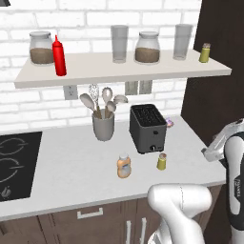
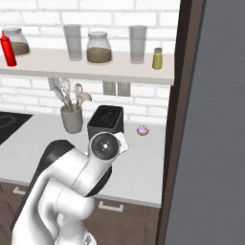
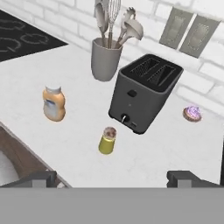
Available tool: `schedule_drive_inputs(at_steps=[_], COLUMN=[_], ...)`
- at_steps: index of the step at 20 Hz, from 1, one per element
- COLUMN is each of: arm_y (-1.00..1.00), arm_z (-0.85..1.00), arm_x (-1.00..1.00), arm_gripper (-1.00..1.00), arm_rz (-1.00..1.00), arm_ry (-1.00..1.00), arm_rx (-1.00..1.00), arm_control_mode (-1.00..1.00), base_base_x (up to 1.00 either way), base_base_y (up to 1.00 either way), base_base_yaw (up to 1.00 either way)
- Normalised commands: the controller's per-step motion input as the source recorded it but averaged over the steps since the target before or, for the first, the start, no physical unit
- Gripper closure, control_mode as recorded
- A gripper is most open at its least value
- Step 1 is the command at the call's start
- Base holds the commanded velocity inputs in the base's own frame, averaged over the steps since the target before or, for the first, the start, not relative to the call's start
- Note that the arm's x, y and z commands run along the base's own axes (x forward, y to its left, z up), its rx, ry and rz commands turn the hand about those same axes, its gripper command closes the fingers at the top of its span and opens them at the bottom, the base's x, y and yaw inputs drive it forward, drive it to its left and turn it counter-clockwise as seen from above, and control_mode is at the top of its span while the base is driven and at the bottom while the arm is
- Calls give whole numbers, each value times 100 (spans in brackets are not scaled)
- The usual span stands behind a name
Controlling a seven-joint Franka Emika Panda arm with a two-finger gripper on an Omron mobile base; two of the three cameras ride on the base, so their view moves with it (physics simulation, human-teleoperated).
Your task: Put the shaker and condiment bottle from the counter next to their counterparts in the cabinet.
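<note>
I take the toaster (image 3: 144, 92) as my mark. In front of it the shaker (image 3: 107, 140) stands close to its near face, so any reach there is tight on the far side. To its left the condiment bottle (image 3: 54, 103) has bare counter (image 3: 78, 144) all round it. Behind and left, the utensil crock (image 3: 105, 64) blocks the way. On the cabinet (image 1: 119, 71) above the toaster, glasses (image 1: 119, 44) and a jar (image 1: 147, 47) crowd the board; bare board lies beside the red bottle (image 1: 59, 56) and beside the far shaker (image 1: 205, 53).
</note>
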Motion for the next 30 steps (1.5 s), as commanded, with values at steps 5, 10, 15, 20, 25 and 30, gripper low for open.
schedule_drive_inputs(at_steps=[5,10,15,20,25,30], arm_y=[10,41,49,24,0,16], arm_z=[-58,-61,-51,-37,-30,-24], arm_x=[1,17,28,15,0,0], arm_gripper=[-100,-100,-100,-100,-100,-100], arm_rz=[2,0,0,0,0,0], arm_ry=[-32,-24,-17,-13,-8,-10], arm_rx=[-6,-3,0,0,0,0], arm_control_mode=[-100,-100,-100,-100,-100,-100], base_base_x=[0,0,0,0,0,0], base_base_y=[0,0,0,0,0,0], base_base_yaw=[0,0,0,0,0,0])
